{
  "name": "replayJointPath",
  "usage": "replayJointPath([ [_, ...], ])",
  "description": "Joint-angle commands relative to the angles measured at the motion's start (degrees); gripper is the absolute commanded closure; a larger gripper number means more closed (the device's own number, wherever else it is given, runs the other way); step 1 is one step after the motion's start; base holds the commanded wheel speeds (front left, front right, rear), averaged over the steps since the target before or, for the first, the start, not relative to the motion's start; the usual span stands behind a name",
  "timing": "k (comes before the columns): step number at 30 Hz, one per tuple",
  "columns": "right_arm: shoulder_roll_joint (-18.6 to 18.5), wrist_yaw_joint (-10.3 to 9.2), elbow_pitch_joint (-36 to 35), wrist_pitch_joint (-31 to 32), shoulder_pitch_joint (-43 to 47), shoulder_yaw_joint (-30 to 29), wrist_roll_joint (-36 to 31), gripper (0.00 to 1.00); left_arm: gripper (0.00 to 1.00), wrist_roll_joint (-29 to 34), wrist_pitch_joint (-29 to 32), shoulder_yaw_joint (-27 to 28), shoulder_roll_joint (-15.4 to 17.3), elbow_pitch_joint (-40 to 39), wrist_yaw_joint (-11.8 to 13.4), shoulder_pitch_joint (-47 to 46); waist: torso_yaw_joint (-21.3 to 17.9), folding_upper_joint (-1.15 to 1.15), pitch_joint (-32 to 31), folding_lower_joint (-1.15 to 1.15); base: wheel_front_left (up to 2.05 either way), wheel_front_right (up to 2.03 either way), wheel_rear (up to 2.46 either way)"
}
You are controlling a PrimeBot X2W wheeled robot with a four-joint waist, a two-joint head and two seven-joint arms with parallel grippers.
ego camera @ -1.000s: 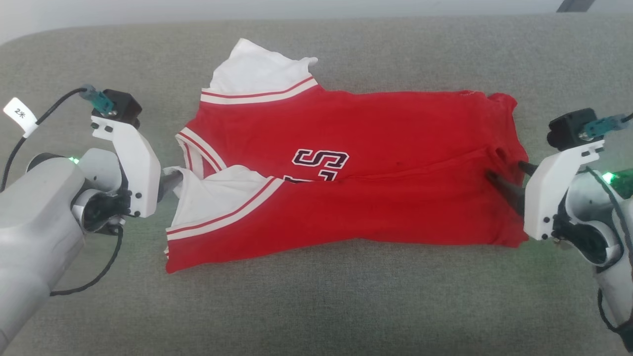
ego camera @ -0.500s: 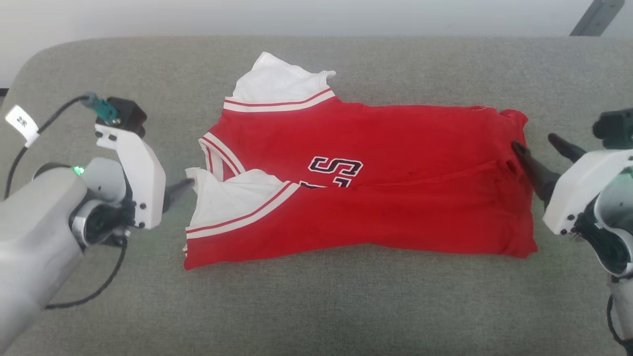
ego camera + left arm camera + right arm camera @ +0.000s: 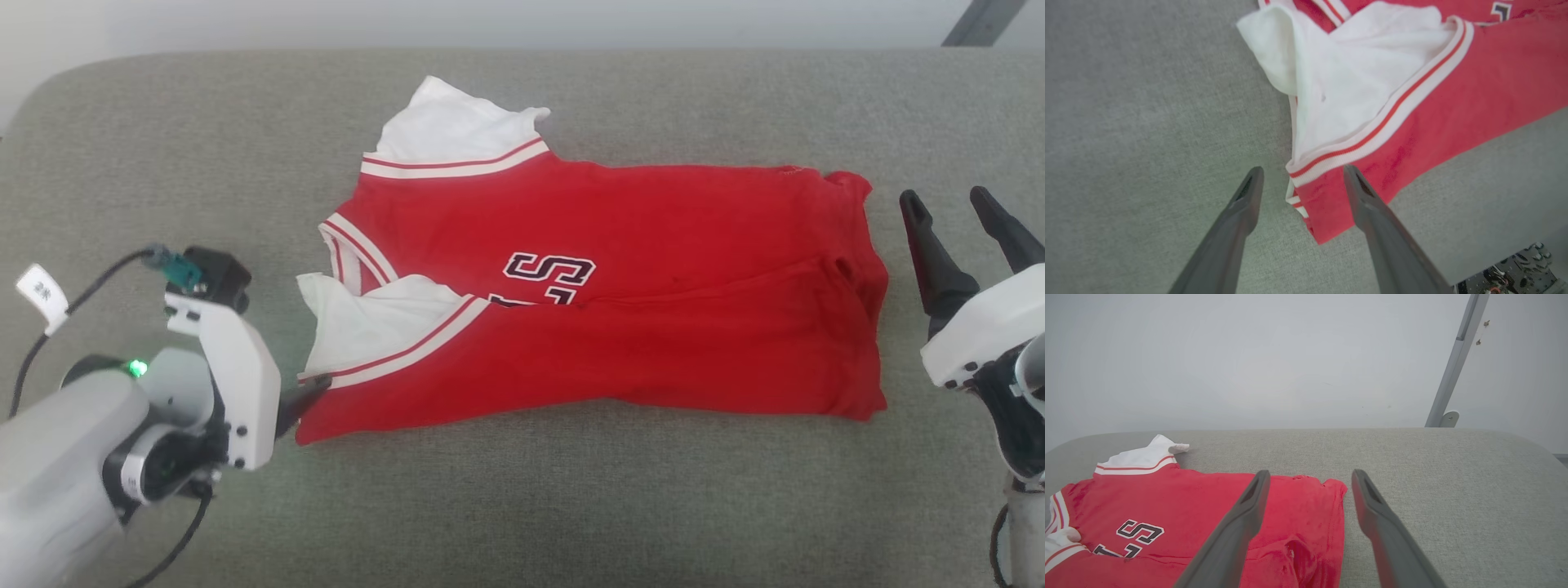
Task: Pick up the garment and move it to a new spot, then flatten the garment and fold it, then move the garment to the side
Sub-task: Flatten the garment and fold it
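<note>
Lying folded lengthwise, near half turned up over part of the chest lettering, garment [image 3: 604, 294] sits mid grey padded surface [image 3: 522, 506] | left gripper [image 3: 1302, 170] spread wide, fingers flanking the striped trim at its near-left corner, nothing pinched | right gripper [image 3: 945, 198] spread wide, just off its right edge, empty

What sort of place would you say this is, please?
Probably an indoor test room: a grey fabric-covered cushion under the red jersey, a bare pale wall, and a slanted metal strut.
</note>
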Motion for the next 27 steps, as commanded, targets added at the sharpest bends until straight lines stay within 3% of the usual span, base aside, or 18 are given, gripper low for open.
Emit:
replayJointPath([
  [1,1.0,0.01,-1.5,0.0,0.9,-0.3,-0.8,0.0,0.0,-0.9,-0.3,-0.1,0.8,-1.0,1.0,1.7,-0.7,0.0,0.7,0.0,0.0,0.0,0.0],
  [7,3.4,0.01,-4.9,1.1,2.3,-1.4,-1.7,0.0,0.0,-1.2,-1.7,0.1,1.2,-0.7,2.6,4.0,-2.3,0.0,2.6,0.0,0.0,0.0,0.0],
  [13,4.8,0.01,-6.0,3.1,3.7,-1.9,-2.0,0.0,0.0,-1.3,-2.5,-0.6,-1.0,5.0,3.6,5.0,-3.6,0.0,3.9,0.0,0.0,0.0,0.0],
  [18,5.4,0.01,-5.7,6.7,5.3,-2.1,-1.8,0.0,0.0,-3.0,-1.2,-1.5,-4.3,9.2,2.1,6.7,-4.2,0.0,4.1,0.0,0.0,0.0,0.0],
  [19,5.3,0.01,-5.6,8.0,5.8,-1.9,-1.8,0.0,0.5,-3.3,-0.7,-1.9,-4.9,9.7,1.8,7.0,-4.2,0.0,4.0,0.0,0.0,0.0,0.0],
  [20,5.3,0.01,-5.5,9.4,6.1,-1.8,-1.5,0.0,0.82,-3.4,-0.2,-2.3,-5.4,10.1,1.4,7.1,-4.2,0.0,4.0,0.0,0.0,0.0,0.0],
  [21,5.5,0.01,-5.3,11.0,6.4,-2.0,-1.2,0.0,1.0,-3.3,0.3,-2.7,-5.8,10.3,1.0,7.2,-4.2,0.0,3.9,0.0,0.0,0.0,0.0],
  [27,5.6,0.01,-4.2,22.1,7.8,-2.2,-0.8,0.0,1.0,-2.7,2.0,-4.1,-7.2,10.8,-0.2,7.0,-3.5,0.0,3.8,0.0,0.0,0.0,0.0],
])
